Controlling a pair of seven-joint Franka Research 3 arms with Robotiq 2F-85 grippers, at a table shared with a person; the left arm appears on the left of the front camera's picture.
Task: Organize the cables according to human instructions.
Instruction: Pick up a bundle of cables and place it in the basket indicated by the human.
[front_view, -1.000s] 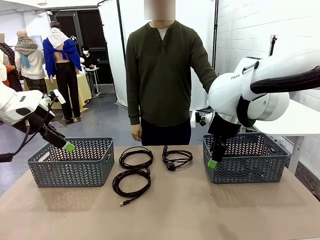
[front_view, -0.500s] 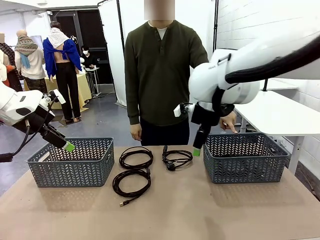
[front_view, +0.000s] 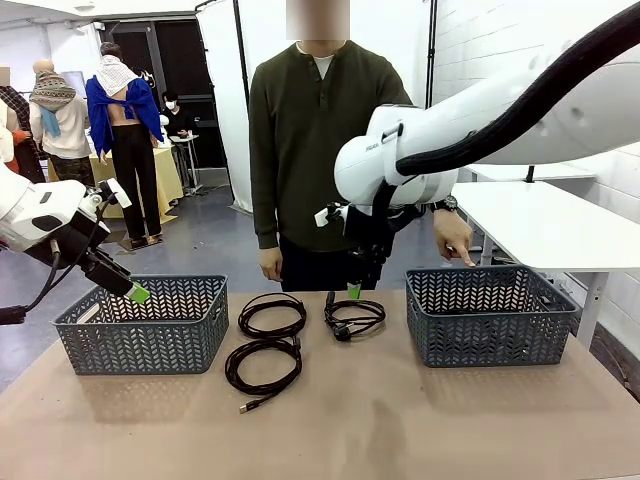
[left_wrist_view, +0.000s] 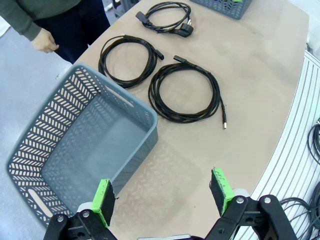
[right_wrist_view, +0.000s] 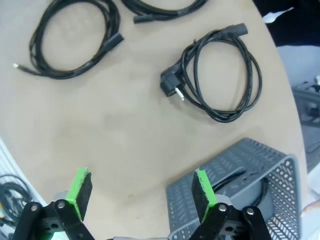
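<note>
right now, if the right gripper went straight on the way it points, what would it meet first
Probably bare tabletop, between the power cable and the right basket. The right gripper could clip the plug; depth is unclear.

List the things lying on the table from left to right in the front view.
Left basket → near coiled cable → power cable → right basket. The far coiled cable overlaps the near one, so it has no clear place in the order.
</note>
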